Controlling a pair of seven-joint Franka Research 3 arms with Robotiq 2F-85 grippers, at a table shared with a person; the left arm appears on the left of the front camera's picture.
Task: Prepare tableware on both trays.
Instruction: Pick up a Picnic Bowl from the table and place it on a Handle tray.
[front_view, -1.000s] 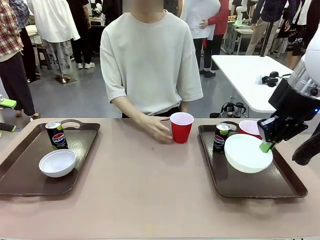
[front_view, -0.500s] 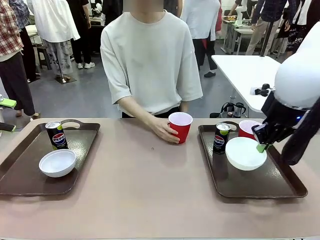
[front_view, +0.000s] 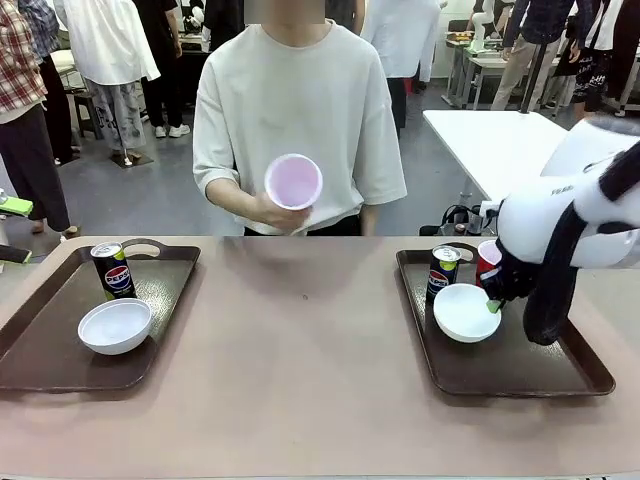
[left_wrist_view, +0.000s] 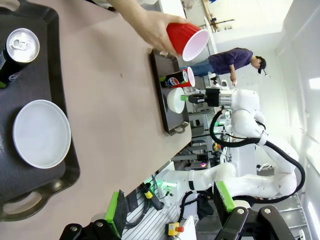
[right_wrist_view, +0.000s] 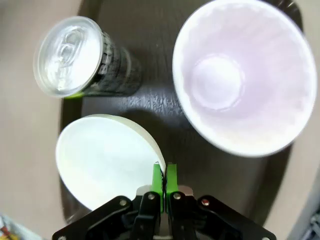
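— What has the right gripper (right_wrist_view: 163, 176) got?
— Its pads are pinched on the bowl's (front_view: 467, 312) rim, on the right tray (front_view: 560, 375); the front view shows their green.
— And the left gripper (left_wrist_view: 170, 209)?
— Spread wide, empty.
— Any print?
— "PEPSI" on the left can (front_view: 113, 271). The person's hand (front_view: 268, 210) lifts a red cup (front_view: 293, 181).

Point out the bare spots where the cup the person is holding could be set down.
Left tray: bare floor right of the Pepsi can and in front of the white bowl. The pink table between the trays is open. Right tray: near half bare; far end crowded by can, red cup and the bowl pinched by the right gripper.
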